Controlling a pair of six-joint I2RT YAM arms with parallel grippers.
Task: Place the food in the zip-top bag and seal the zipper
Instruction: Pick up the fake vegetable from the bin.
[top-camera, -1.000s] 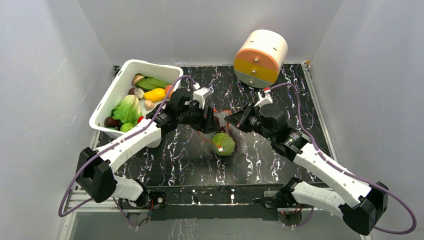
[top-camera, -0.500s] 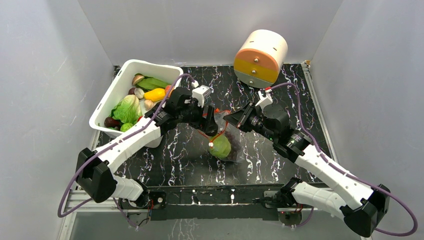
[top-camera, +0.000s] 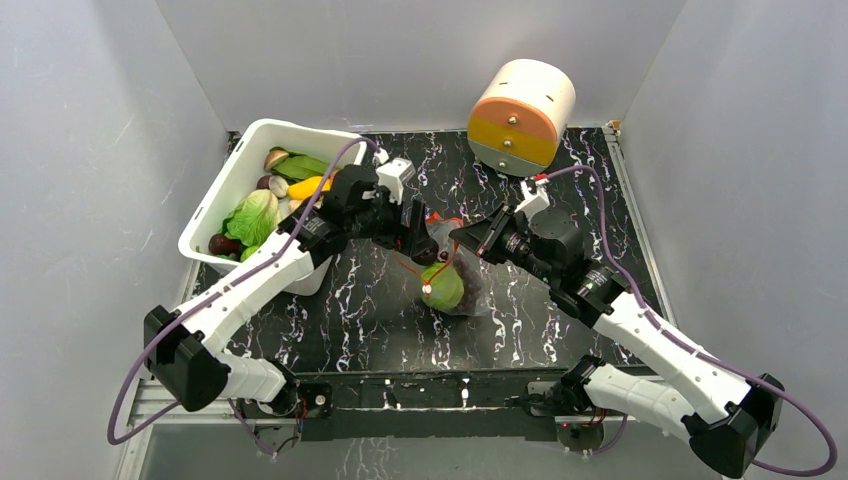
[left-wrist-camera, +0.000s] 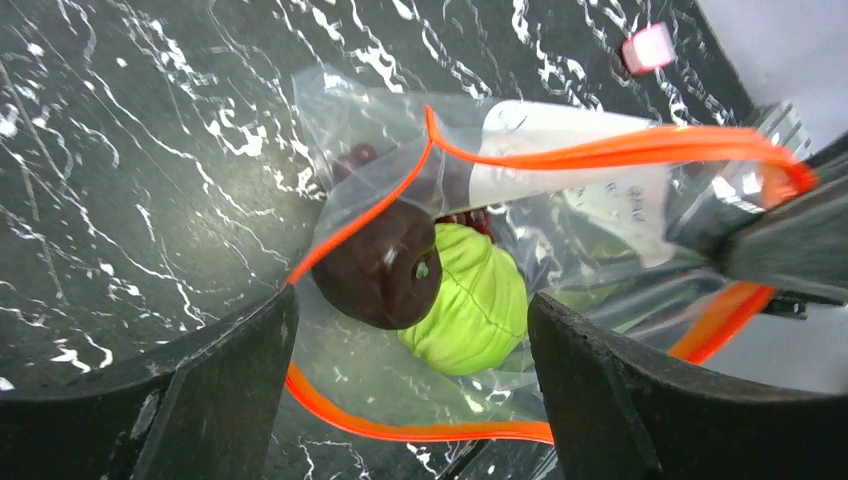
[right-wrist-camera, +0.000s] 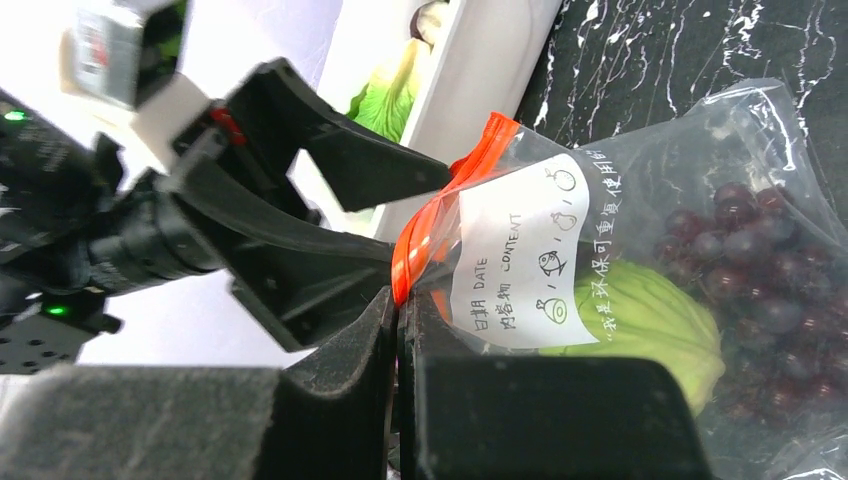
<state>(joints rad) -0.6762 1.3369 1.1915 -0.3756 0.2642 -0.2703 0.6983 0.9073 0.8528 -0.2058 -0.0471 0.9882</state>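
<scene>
The clear zip-top bag (top-camera: 455, 275) hangs over the black table, and my right gripper (top-camera: 463, 236) is shut on the end of its orange-red zipper (right-wrist-camera: 440, 210). The mouth is pulled open in a loop (left-wrist-camera: 600, 150). Inside lie a green cabbage (left-wrist-camera: 470, 310), a dark round fruit (left-wrist-camera: 380, 270) at the mouth, and purple grapes (right-wrist-camera: 740, 260). My left gripper (left-wrist-camera: 410, 305) is open just above the mouth, its fingers (left-wrist-camera: 200, 390) wide apart and holding nothing. From above, the left gripper (top-camera: 422, 230) sits close to the left of the right one.
A white bin (top-camera: 250, 135) with several more toy vegetables stands at the back left, right behind my left arm. A round orange and yellow drawer unit (top-camera: 520, 115) sits at the back right. In the right wrist view the bin's wall (right-wrist-camera: 480, 80) shows behind the left gripper.
My left gripper has opened wider and drawn back a little toward the bin. The right gripper has barely moved, and the cabbage is in about the same place.
</scene>
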